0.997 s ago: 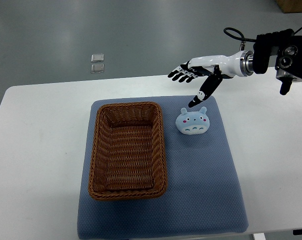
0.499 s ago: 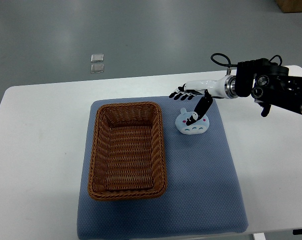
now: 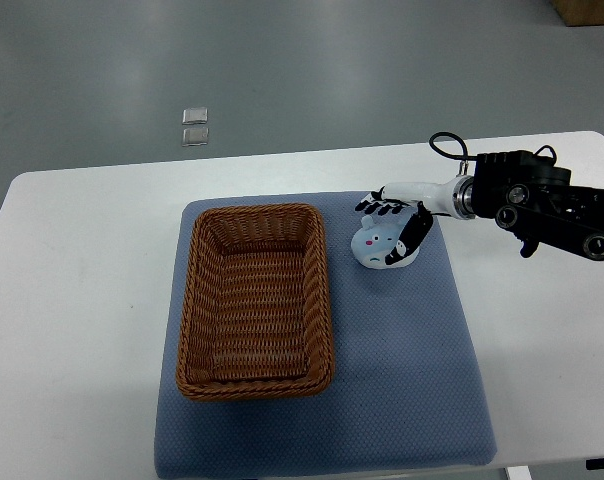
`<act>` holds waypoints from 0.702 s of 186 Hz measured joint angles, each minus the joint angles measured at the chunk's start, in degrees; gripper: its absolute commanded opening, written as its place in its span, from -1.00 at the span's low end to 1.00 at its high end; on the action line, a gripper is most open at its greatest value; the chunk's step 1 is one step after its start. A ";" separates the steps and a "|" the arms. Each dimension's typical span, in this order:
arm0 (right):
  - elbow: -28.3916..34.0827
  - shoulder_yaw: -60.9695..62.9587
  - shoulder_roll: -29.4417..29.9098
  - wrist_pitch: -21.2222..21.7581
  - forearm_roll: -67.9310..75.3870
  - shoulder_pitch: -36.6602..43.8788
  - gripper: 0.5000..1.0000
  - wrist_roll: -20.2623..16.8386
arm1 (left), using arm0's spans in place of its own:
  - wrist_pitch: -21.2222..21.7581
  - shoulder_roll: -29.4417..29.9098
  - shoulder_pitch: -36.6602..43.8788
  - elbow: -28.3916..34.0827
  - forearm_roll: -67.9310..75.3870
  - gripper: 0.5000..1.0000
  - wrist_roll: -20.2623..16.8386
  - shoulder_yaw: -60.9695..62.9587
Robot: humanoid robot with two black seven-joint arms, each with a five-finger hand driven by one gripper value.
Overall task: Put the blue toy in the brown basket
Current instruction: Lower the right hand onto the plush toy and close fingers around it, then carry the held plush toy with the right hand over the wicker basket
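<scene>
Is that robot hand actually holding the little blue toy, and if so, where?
The right hand is still open over the toy at its top and right side, the toy sitting on the mat.

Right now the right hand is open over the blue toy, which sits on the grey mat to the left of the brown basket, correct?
Not quite. The top view shows the blue toy to the right of the brown basket, not left. The right hand is open over it, on the grey mat.
</scene>
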 measured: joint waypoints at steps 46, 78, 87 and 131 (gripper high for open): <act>-0.01 0.06 0.83 -0.43 0.00 -0.97 -0.03 0.13 | 0.00 0.00 0.00 0.04 0.00 1.00 0.00 -0.04; 0.05 0.07 1.15 -0.91 -0.04 -1.55 -0.43 0.30 | 0.00 0.00 0.00 0.04 0.00 1.00 0.00 -0.09; 0.07 0.07 1.17 -0.94 -0.06 -1.58 -0.53 0.33 | 0.00 0.00 0.00 0.04 0.00 1.00 0.00 -0.09; 0.09 0.00 0.62 -1.60 -0.04 -1.33 -1.00 0.45 | 0.00 0.00 0.00 0.05 0.00 1.00 0.00 -0.10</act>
